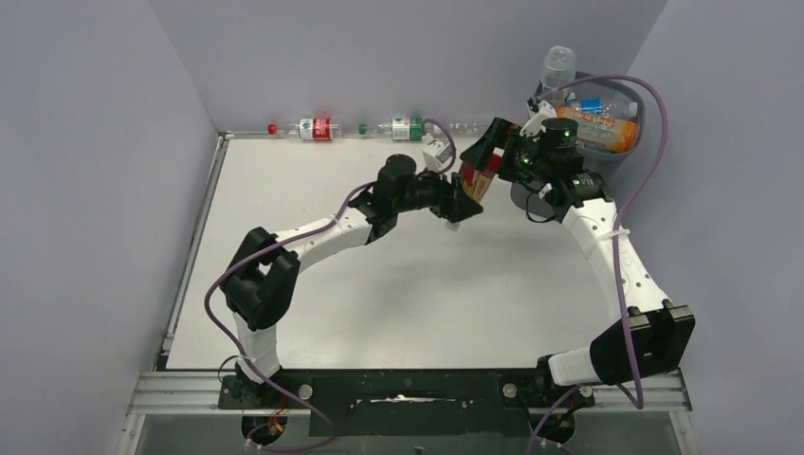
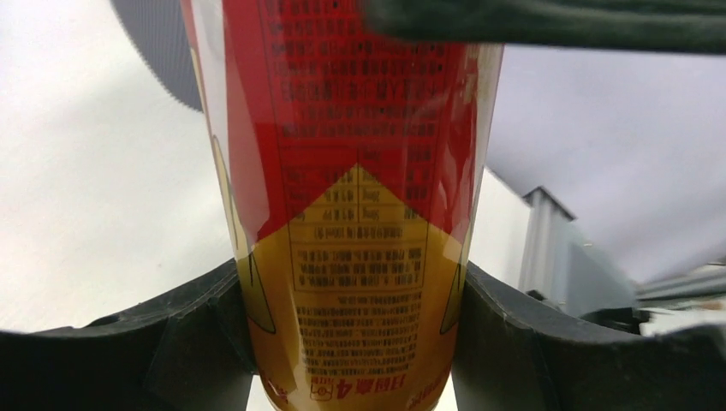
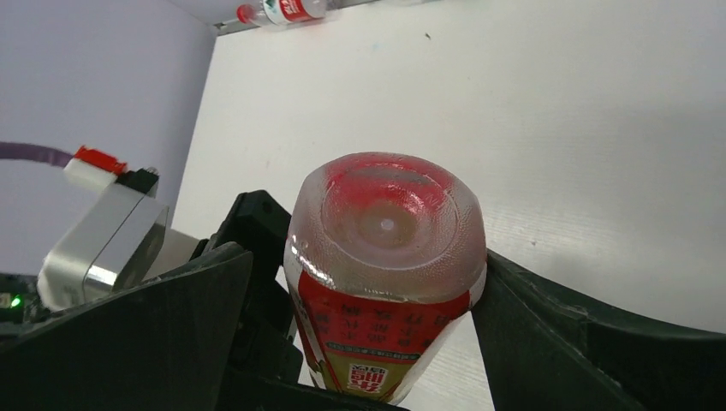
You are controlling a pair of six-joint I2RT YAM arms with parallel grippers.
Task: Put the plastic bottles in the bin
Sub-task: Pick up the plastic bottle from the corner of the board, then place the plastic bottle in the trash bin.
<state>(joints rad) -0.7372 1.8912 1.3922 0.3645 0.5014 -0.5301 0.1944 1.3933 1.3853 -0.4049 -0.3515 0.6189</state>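
showing the red-labelled bottle [image 1: 480, 180] aloft beside the bin [image 1: 621, 159], left gripper [image 1: 461, 201] clamped on its labelled body, right gripper [image 1: 487, 154] spread wide around its base end; probably light, slick and crushable, so grasp mid-label gently.

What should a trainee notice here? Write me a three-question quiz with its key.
1. True or false: the bin stands beside the left arm's base.
2. The held bottle, between the left gripper and the right gripper, has a label that is: A blue; B red and yellow; C green.
3. Fill in: the red-capped bottle and the green-capped bottle lie along the ____ wall.
Key: 1 false, the bin stands at the far right. 2 B. 3 far.
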